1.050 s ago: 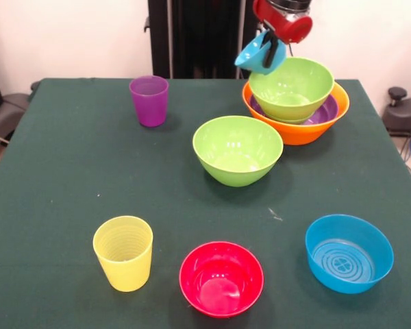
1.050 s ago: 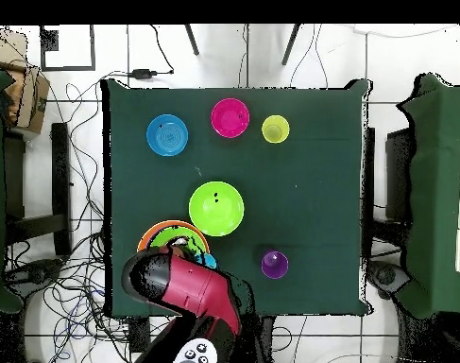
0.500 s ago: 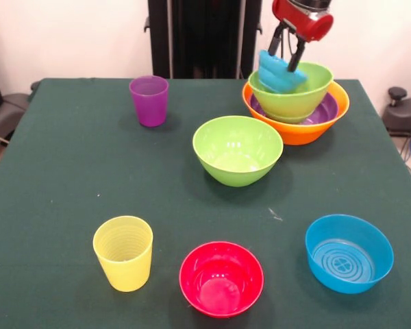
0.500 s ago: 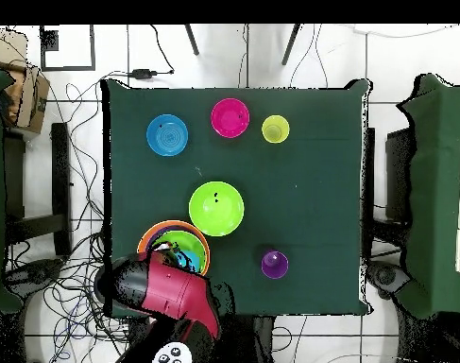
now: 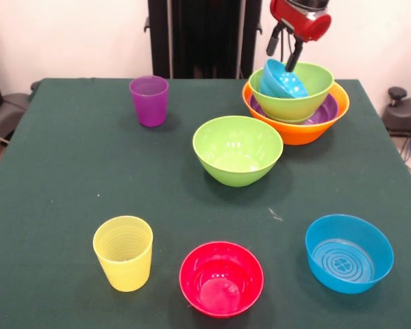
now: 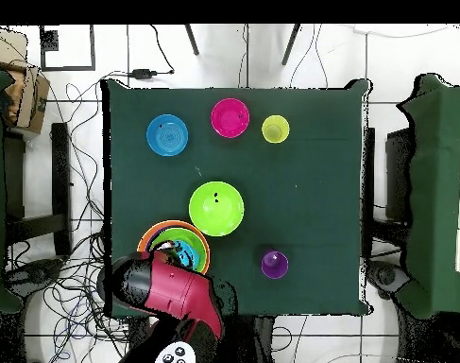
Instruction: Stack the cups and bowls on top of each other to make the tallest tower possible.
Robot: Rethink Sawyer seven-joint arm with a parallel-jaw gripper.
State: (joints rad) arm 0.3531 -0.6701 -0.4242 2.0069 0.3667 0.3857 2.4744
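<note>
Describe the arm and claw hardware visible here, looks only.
In the front view the claw has two thin black fingers hanging from a glossy red rounded wrist housing with a dark collar above it. In the overhead view the arm is a bulky red shell with black rounded joint sections, and a pale panel with dark round buttons sits near its base. No markings are readable.

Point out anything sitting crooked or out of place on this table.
The small blue bowl lies tipped on its side inside the green bowl topping the tower, not nested flat. The gripper hangs open above it. Everything else stands upright.
</note>
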